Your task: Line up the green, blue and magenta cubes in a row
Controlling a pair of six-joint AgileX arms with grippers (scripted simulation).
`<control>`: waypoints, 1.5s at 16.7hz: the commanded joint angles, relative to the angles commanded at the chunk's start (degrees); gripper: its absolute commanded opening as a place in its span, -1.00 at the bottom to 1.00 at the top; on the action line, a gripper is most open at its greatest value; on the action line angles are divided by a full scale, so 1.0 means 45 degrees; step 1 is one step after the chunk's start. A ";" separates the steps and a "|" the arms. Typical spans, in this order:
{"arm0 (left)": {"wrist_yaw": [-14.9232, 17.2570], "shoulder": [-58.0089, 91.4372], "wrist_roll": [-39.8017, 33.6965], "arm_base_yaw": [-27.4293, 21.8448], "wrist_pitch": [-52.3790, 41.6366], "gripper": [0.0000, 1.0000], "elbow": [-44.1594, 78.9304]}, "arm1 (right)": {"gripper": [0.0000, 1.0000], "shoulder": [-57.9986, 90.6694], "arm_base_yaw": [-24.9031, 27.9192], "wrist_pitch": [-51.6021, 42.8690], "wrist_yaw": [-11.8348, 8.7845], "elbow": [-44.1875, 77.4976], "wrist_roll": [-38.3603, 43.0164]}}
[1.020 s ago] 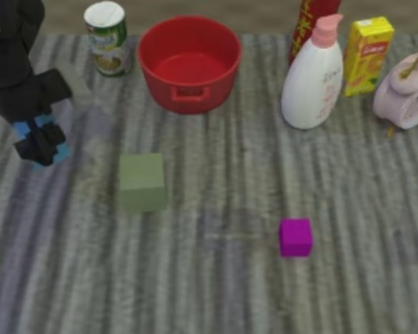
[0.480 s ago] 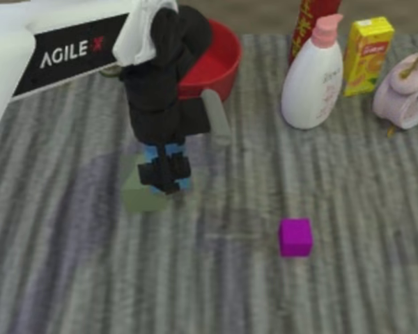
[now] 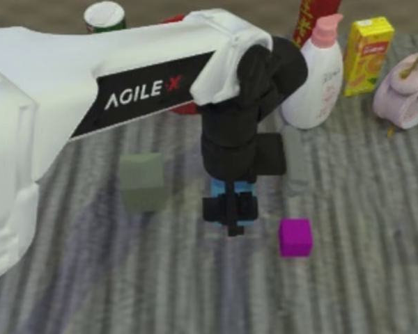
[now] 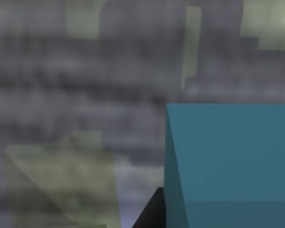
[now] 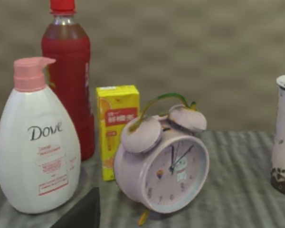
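The sage-green cube (image 3: 143,182) rests on the striped cloth left of centre. At the right of centre lies the small magenta cube (image 3: 295,237). Between them my left gripper (image 3: 230,216) points down, shut on the blue cube (image 3: 231,190). That blue cube (image 4: 228,166) fills much of the left wrist view. Whether it touches the cloth is hidden. A dark part of my right gripper (image 5: 83,213) shows in the right wrist view; that arm is out of the top view.
Along the back stand a can (image 3: 104,14), a red bowl (image 3: 184,108) mostly under my left arm, a white pump bottle (image 3: 319,73), a red bottle (image 3: 308,17), a yellow juice carton (image 3: 366,52) and a pink alarm clock (image 3: 407,90).
My left arm has swept from the far left, over the green cube, to the spot between the green and magenta cubes, carrying the blue cube. Green and magenta cubes stayed put.
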 joint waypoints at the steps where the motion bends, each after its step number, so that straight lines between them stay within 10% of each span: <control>1: 0.0000 0.0000 0.0000 0.0000 0.0000 -1.00 0.0000 | 1.00 0.0000 0.0000 0.0000 0.0000 0.0000 0.0000; 15: 0.0010 0.1126 -0.0049 -0.0064 0.2934 -1.00 -0.1807 | 1.00 0.0000 0.0000 0.0000 0.0000 0.0000 0.0000; 25: 0.0010 0.1126 -0.0049 -0.0064 0.2934 0.51 -0.1807 | 1.00 0.0000 0.0000 0.0000 0.0000 0.0000 0.0000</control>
